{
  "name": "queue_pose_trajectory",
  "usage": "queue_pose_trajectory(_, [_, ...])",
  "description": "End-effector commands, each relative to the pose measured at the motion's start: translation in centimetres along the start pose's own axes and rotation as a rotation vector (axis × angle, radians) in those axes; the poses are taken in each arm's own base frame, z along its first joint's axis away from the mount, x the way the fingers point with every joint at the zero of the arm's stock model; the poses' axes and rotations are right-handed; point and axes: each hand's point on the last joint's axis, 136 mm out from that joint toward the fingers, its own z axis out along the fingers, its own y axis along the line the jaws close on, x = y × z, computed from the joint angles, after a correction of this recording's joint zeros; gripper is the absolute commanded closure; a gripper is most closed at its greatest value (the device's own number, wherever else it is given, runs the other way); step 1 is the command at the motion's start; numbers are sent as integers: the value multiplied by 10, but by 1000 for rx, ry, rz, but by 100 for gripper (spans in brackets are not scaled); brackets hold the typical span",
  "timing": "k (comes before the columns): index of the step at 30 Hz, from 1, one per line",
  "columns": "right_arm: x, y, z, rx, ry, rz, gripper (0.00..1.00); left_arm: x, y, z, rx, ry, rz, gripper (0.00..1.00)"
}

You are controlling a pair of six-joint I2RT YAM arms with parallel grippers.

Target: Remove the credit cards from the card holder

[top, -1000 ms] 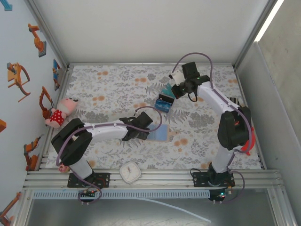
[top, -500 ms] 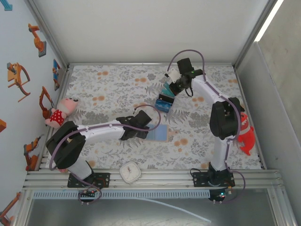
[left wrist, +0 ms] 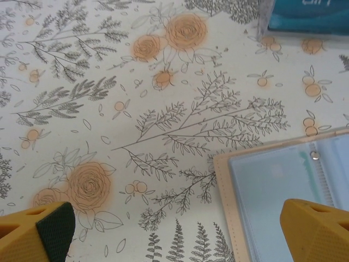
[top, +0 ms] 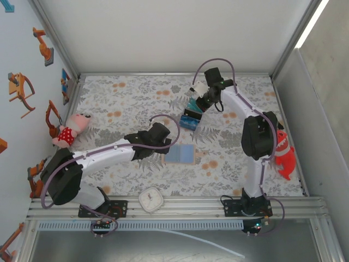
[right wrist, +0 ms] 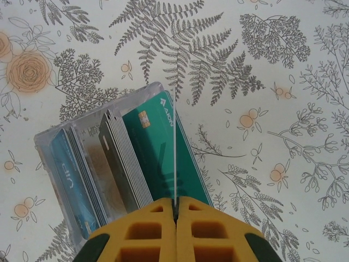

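Note:
The card holder (top: 180, 154) lies open and flat on the floral mat, tan rim around a pale blue-grey inside (left wrist: 283, 196). My left gripper (top: 162, 148) hovers just left of it, open and empty; its yellow fingertips (left wrist: 38, 232) straddle the holder's left edge. Farther back, my right gripper (top: 196, 102) is shut on a thin credit card (right wrist: 174, 158) seen edge-on. That card hangs over a clear box (top: 190, 118) with teal, grey and blue cards standing in it (right wrist: 109, 164).
A pink plush toy (top: 71, 130) lies at the left wall and a red toy (top: 283, 155) at the right edge. A white square clock (top: 151, 199) rests on the front rail. The clear box's corner (left wrist: 308, 13) lies beyond the holder.
My left arm has risen off the card holder, which now lies uncovered. My right gripper has shifted slightly left and back with the card.

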Motion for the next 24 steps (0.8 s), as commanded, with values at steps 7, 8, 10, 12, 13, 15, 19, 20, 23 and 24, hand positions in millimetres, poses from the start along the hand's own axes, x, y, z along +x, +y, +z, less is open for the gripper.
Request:
queue_pose_trajectory(7, [10,0,10,-29,51,2,100,-10,25,-11,-49,-58,-48,3])
queue_pose_trajectory(8, [10,0,11,-30,54,3,100,-10,26,-12,-51,-59,-48,3])
queue_pose_trajectory(10, [10,-1,11,-26,59,9,100,-12,28,-13,-57,-63,-49,3])
queue_pose_trajectory(12, [10,-2,11,-24,63,12,97,-12,30,-13,-60,-66,-51,3])
queue_pose_trajectory(13, [10,-2,11,-24,62,14,93,-13,30,-14,-61,-69,-52,3])
queue_pose_trajectory(15, [9,-2,10,-23,63,18,88,-15,30,-14,-61,-75,-55,3])
queue_pose_trajectory(19, [7,-3,7,-17,56,26,82,-16,31,-15,-62,-79,-58,3])
queue_pose_trajectory(20, [6,-3,5,-16,52,28,81,-17,31,-15,-63,-80,-58,3])
queue_pose_trajectory(23, [4,-3,2,-10,46,35,78,-17,33,-16,-67,-85,-64,3])
queue_pose_trajectory(24, [3,-3,0,-5,40,39,78,-18,33,-17,-68,-89,-69,3])
